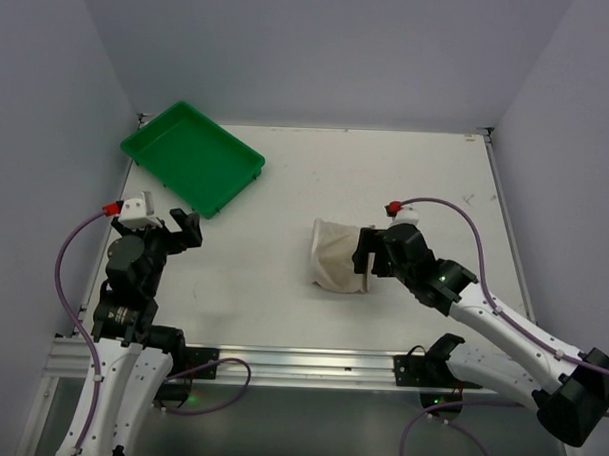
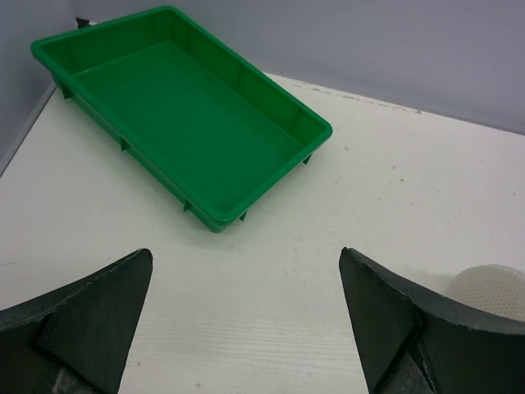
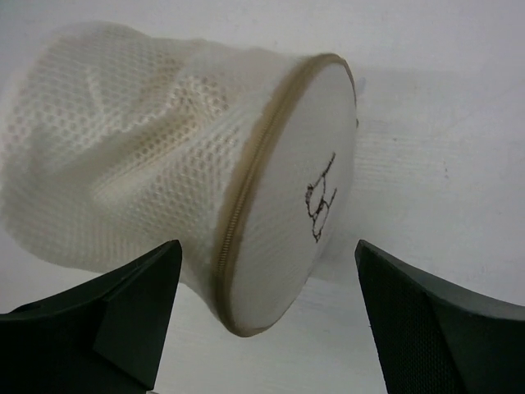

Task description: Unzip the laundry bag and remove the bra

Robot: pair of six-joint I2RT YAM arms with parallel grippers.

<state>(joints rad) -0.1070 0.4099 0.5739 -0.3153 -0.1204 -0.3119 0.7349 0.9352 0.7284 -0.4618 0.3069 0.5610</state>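
Pale grey walls [image 1: 321,48] close in a white table [image 1: 286,187] in the top external view. A green tray [image 1: 192,156] sits at 10 o'clock on the table, turned at an angle. The laundry bag [image 1: 335,257] lies on its side a little towards 3 o'clock from the table's middle, well apart from the tray. The right gripper [image 1: 366,258] is at the bag's 3 o'clock end, its dark fingers standing either side of that end. The left gripper [image 1: 172,228] hangs at 9 o'clock near the table's left edge, below the tray, with its fingers spread and nothing in them.

From the left wrist, white tabletop fills the view. The tray lies at 11 o'clock with a bare floor. Both fingers frame the bottom corners, wide apart, with only bare table between them. A sliver of cream mesh shows at 4 o'clock, just past the right-hand finger.

From the right wrist, the bag takes up most of the picture against the white table. Its mesh body runs off towards 10 o'clock, and its round flat lid [image 3: 299,189] faces 3 o'clock. A tan zip [image 3: 246,197] runs round the rim, closed along the stretch that shows. A small black bra drawing [image 3: 320,201] marks the lid. The two fingers sit at 7 and 5 o'clock, spread wide and gripping nothing, with the lid end of the bag between and beyond them.
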